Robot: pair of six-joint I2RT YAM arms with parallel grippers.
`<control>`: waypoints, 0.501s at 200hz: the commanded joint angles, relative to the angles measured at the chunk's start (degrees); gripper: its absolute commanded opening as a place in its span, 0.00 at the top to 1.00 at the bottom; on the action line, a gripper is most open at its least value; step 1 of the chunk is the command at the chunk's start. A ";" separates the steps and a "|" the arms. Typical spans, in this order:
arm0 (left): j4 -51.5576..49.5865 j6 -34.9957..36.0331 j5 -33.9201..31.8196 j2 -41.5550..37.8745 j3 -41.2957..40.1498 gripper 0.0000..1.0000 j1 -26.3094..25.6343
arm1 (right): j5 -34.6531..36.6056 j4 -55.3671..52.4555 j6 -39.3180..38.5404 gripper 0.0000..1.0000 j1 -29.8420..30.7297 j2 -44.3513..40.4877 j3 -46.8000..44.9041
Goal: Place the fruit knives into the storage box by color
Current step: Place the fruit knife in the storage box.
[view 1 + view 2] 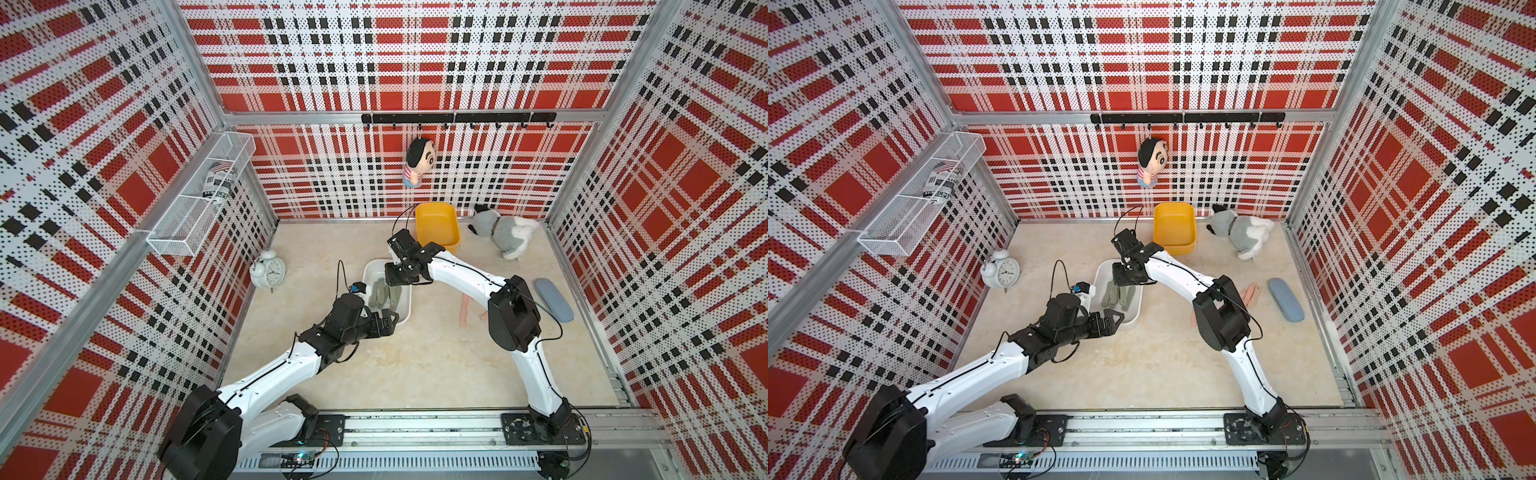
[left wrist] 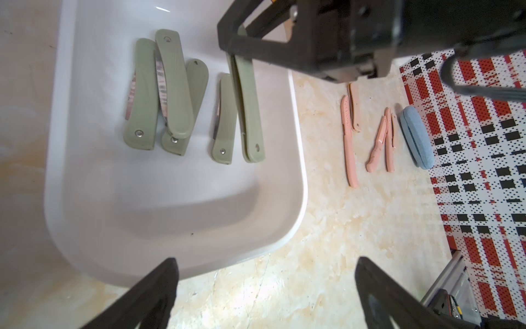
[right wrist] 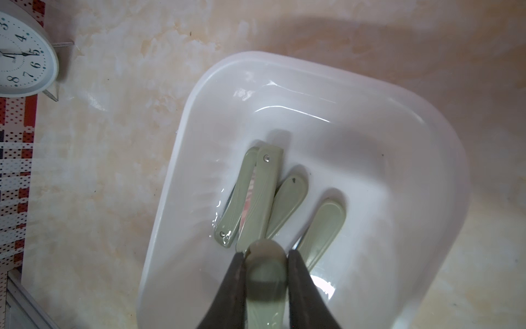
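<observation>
Left arm stretched forward, left gripper (image 2: 266,260) jaws wide apart, empty. Right arm arched, right gripper (image 3: 266,253) pointing down, pinching a green knife (image 3: 266,284).

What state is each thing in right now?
Left tool: open, empty.
Right tool: shut on sage green folding fruit knife, over white plastic storage box.
Four other green knives: folded, lying in white box.
Salmon pink knives: on table, unsorted.
Yellow plastic box: empty.
Blue oblong case: closed.
</observation>
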 commanded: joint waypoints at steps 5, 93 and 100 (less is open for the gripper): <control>1.81 0.26 0.25 -1.23 -0.19 0.02 0.63 | -0.74 1.42 0.93 0.78 0.53 1.87 1.94; 1.88 0.52 0.56 -1.15 -0.29 0.02 1.01 | -0.80 1.11 0.69 0.68 0.57 4.08 2.39; 1.83 0.52 0.51 -1.20 -0.29 0.01 1.09 | -0.69 1.04 0.61 0.66 0.44 4.06 2.39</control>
